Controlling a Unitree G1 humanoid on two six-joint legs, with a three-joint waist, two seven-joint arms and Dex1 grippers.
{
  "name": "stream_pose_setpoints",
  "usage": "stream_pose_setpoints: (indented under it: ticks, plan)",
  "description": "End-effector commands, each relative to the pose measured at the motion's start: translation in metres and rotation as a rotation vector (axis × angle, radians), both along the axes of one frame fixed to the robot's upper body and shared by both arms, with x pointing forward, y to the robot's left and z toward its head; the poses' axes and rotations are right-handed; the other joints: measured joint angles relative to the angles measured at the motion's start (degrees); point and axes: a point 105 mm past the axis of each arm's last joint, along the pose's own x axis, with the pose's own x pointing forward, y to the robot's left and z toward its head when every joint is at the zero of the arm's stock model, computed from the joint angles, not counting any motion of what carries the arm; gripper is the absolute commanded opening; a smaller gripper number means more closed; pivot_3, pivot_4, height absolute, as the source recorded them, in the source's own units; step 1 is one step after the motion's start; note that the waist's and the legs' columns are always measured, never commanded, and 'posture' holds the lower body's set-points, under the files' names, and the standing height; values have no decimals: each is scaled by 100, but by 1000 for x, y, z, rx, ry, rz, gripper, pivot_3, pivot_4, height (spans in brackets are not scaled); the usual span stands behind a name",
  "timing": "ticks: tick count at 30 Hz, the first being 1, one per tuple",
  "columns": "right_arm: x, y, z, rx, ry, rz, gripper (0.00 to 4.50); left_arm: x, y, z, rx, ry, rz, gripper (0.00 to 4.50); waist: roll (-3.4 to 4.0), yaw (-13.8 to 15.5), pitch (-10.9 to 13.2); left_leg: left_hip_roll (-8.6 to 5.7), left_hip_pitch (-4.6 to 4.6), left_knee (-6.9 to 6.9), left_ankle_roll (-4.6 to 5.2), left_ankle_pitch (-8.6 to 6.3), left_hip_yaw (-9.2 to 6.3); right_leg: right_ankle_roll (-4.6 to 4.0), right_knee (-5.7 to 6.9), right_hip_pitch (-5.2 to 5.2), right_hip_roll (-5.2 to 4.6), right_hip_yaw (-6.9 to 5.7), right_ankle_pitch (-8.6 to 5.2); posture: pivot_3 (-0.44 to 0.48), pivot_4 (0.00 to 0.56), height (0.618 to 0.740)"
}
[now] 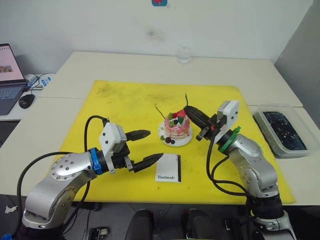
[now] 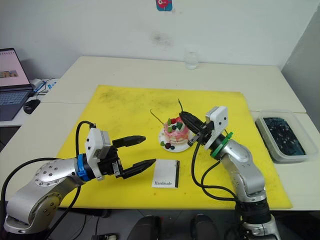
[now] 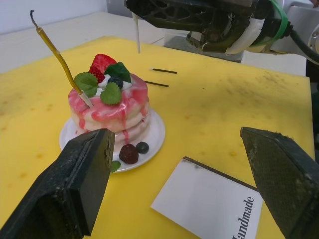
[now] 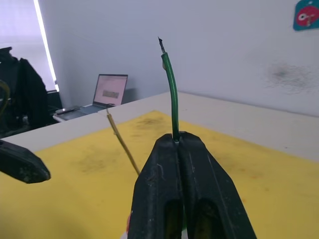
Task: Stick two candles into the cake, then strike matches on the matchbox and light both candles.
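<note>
The pink cake (image 1: 175, 129) sits on its white plate at the middle of the yellow mat. One thin candle (image 3: 60, 62) stands stuck in its top, leaning to the left. My right gripper (image 1: 192, 111) is shut on a green candle (image 4: 172, 89), held upright just above the cake's right rear edge. My left gripper (image 1: 155, 144) is open and empty, left of the cake and well above the mat. The white matchbox (image 1: 168, 168) lies flat in front of the cake, close to the left gripper's lower finger. Two dark matches (image 3: 162, 70) lie on the mat to the right of the cake.
The yellow mat (image 1: 125, 100) covers the middle of the white table. A clear plastic tub (image 1: 280, 131) with dark contents stands at the right. A glass (image 1: 184, 55) is at the back, and a laptop (image 1: 9, 75) and mouse (image 1: 26, 101) are far left.
</note>
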Motion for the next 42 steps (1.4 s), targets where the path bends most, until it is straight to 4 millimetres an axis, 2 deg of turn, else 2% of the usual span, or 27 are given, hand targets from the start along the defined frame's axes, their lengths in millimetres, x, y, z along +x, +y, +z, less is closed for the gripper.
stream_pose_setpoints:
  ticks: [1,19,42]
  plan:
    - [4,-4,5,17,-49,-41,47,0,-6,8,-13,-39,-23,4500,0,2,0,0,0,0,0,0,0,-2,0,0,0,0,1,0,150,740]
    - [13,-2,-16,19,-15,-72,47,-5,-10,8,17,-16,-88,4500,1,-6,0,3,2,-1,0,0,2,-5,0,0,-5,3,2,0,150,740]
    - [11,3,-53,4,68,-101,47,-4,-15,8,23,-19,-106,4500,1,-10,0,4,4,-1,0,0,2,-5,0,0,-7,4,2,0,150,740]
